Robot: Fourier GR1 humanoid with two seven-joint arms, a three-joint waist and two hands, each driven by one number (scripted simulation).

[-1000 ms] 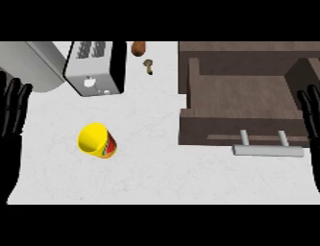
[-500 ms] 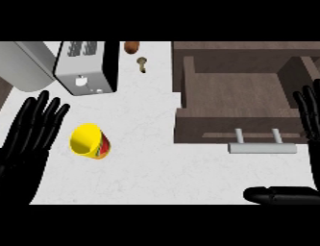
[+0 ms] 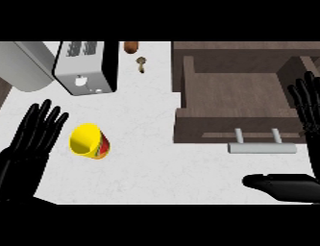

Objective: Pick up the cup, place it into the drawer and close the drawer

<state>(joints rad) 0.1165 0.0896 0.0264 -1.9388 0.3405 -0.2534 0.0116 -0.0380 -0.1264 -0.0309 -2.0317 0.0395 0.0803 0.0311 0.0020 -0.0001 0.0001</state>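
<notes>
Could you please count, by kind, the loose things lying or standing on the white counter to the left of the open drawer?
cup: 1
toaster: 1
small brown items: 2
large grey rounded object: 1
Total: 5

My left hand (image 3: 26,149) runs out at the lower edge, so its wrist does not show. My right hand (image 3: 317,120) is cut by the right edge and covers part of the right wall of the drawer (image 3: 219,127). The toaster (image 3: 84,67) and a grey rounded thing (image 3: 17,62) are cut off at the top. A brown thing (image 3: 130,46) there shows only in part, and the small object (image 3: 141,64) below it is too small to name.
</notes>
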